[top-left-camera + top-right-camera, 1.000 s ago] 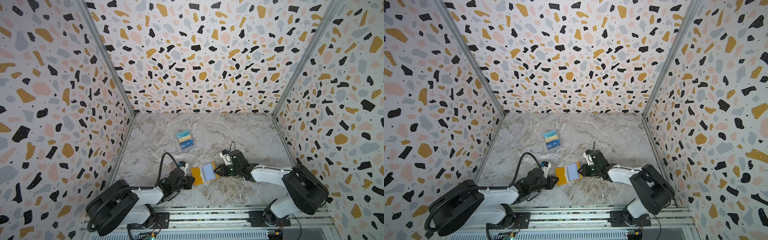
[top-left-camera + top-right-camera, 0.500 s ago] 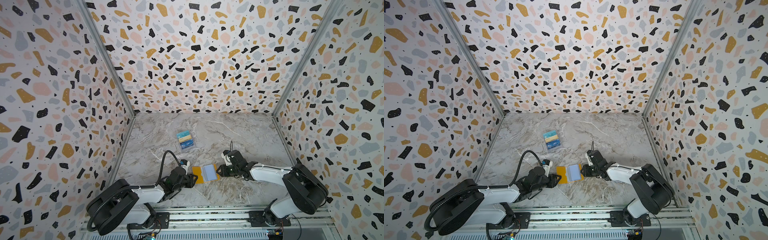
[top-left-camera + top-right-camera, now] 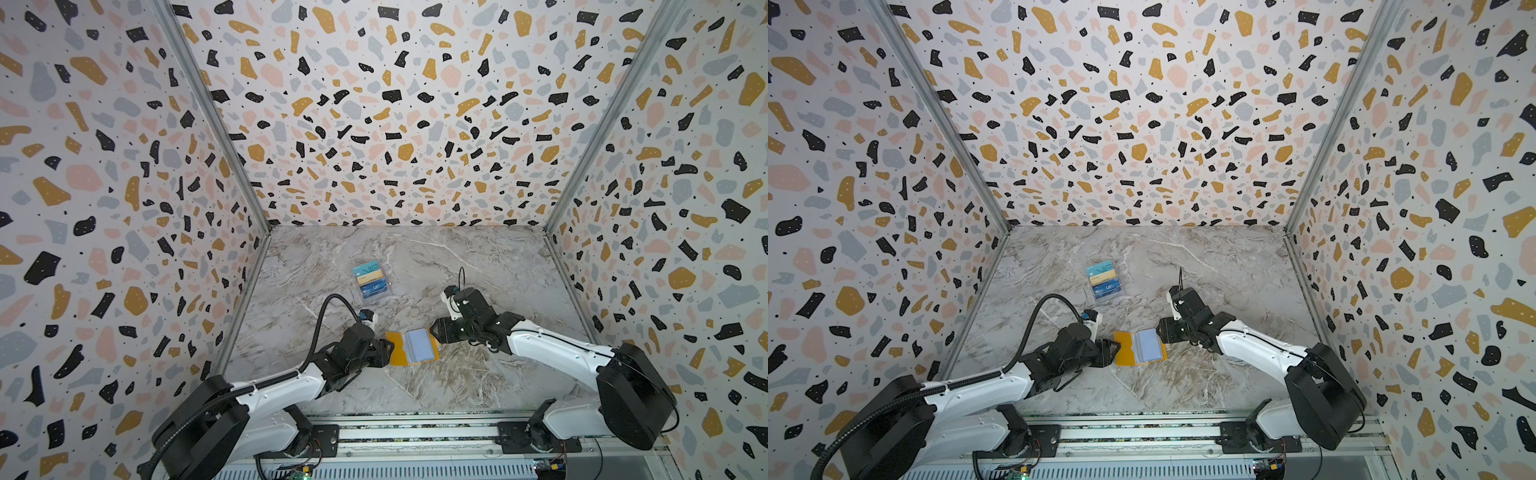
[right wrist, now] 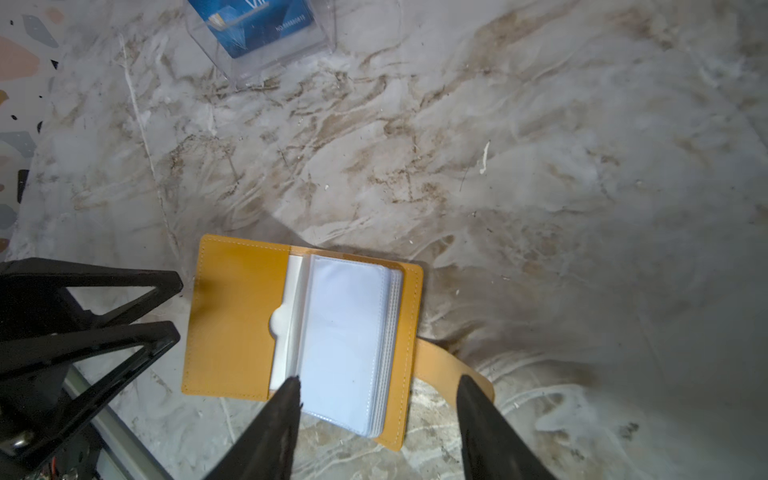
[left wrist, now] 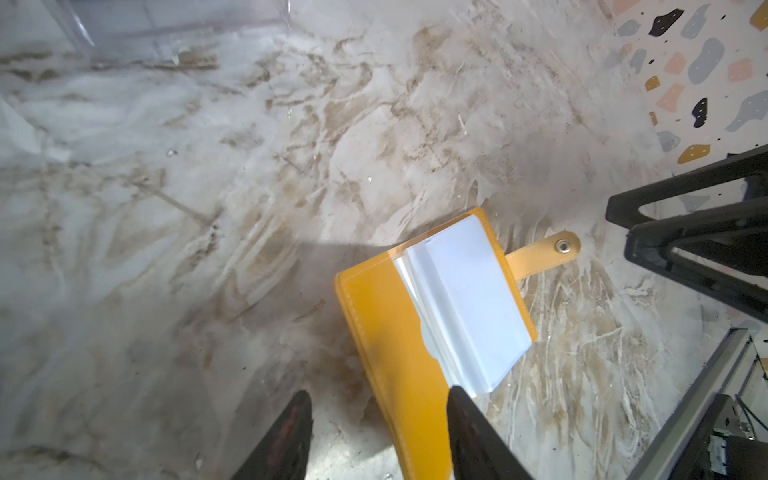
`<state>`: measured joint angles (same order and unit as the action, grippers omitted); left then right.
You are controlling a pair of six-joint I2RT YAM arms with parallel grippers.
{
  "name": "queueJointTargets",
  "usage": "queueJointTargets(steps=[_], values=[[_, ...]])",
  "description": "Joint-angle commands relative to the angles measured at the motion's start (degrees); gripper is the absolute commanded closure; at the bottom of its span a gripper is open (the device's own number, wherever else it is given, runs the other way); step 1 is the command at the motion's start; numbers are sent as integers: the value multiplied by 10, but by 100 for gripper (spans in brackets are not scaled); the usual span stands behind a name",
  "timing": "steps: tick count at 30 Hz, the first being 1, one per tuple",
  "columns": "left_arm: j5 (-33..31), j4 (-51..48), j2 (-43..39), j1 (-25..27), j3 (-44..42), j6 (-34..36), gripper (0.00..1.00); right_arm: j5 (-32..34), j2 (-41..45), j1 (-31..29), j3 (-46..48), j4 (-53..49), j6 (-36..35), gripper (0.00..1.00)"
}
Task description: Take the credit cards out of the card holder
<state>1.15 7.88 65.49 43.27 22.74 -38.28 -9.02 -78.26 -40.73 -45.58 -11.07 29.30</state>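
Marble-patterned, the tabletop (image 3: 457, 266) fills the floor of the speckled enclosure, and the two arms reach in low from its near edge to meet at front centre. Behind them, well apart, stands a clear tiered plastic box (image 3: 360, 296) with the only credit cards (image 3: 369, 270) that can be seen propped in it: teal, gold and blue. Between the arms the mustard card holder (image 3: 398, 353) lies open and flat, cover down. Its stack of pale clear sleeves (image 4: 345, 332) is uppermost, with no coloured card in the top leaf; whether deeper leaves hold any I cannot tell. Its snap tab (image 5: 544, 254) sticks out toward the right arm. The left fingers (image 5: 286, 440) stand apart over the bare cover's outer edge, gripping nothing. The right fingers (image 4: 278, 424) are likewise spread, astride the sleeves' edge and the tab, and empty. The holder is probably light and floppy and likely to slide on the smooth surface, so one side should pin the stiffer cover while the other draws a card by its exposed edge; the film looks thin and slick. A second ago the holder sat skewed between tighter fingers; now it rests squarer and both sets have widened.
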Motion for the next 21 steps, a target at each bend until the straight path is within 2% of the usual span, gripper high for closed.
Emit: queueJointTargets(steps=[1,5,8,16,21], values=[[9,-37,-12,0,25,26,49,-25,14,-6,-17,-22,-10,39],[32,-40,-1,1,46,47,58,-65,5,-6,-8,9,1,40],[53,-30,9,0,53,53,64,-71,-8,-8,-5,16,4,40],[68,34,43,0,21,39,73,-76,-51,-13,-1,34,13,41],[69,77,64,1,-12,27,76,-73,-77,-19,-6,37,14,41]])
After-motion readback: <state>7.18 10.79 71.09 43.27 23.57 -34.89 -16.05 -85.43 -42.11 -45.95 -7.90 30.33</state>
